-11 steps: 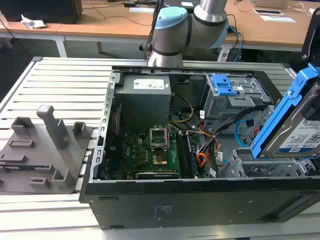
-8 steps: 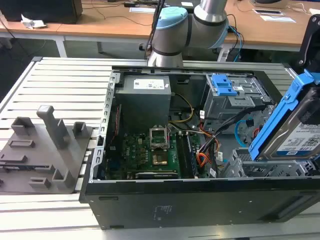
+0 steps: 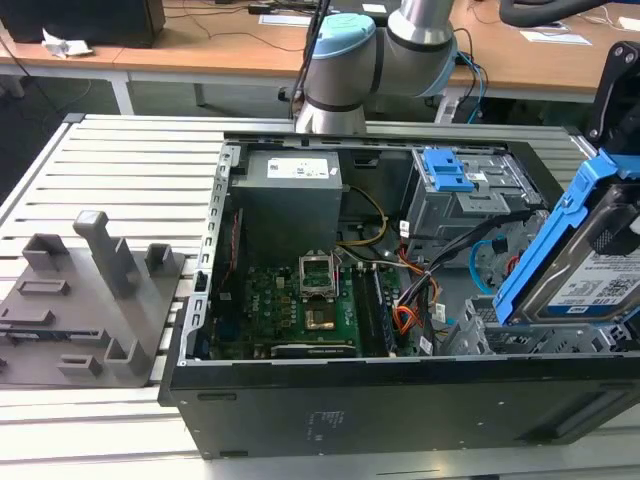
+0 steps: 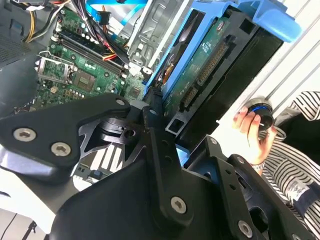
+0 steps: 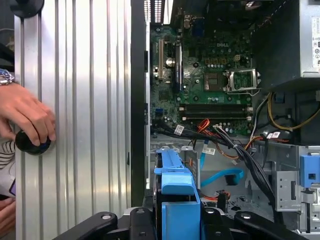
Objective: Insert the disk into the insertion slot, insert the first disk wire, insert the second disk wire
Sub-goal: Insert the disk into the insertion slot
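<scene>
Exterior view: disk (image 3: 585,265) is hanging tilted over the insertion slot (image 3: 472,332); fingers (image 5: 142,224) are pinching its sides.

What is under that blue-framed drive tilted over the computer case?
Below the disk sits the low grey insertion slot, partly visible. The second disk wire loops beside it. The disk covers the rest of the bay.

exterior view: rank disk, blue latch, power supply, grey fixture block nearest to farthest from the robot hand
1. disk, held in the hand, at the exterior view's right
2. blue latch, right of centre
3. power supply, centre back
4. grey fixture block, the exterior view's far left
</scene>
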You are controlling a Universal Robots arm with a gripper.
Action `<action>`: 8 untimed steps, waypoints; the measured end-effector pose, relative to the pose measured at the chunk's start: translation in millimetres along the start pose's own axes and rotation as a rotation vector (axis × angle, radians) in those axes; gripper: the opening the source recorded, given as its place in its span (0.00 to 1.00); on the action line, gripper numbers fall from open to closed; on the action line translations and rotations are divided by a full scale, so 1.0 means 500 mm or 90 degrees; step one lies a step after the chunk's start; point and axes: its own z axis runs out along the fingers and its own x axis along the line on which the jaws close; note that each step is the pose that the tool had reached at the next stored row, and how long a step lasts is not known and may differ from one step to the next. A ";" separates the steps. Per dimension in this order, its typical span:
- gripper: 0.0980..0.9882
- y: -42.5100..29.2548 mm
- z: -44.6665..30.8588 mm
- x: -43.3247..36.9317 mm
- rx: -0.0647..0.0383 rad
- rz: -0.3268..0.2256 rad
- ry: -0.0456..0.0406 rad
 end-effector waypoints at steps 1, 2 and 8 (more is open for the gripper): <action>0.30 0.000 0.000 -0.005 0.000 0.000 0.0000; 0.30 0.001 0.000 -0.023 0.000 0.000 0.0000; 0.30 0.002 0.001 -0.073 0.000 0.000 -0.0001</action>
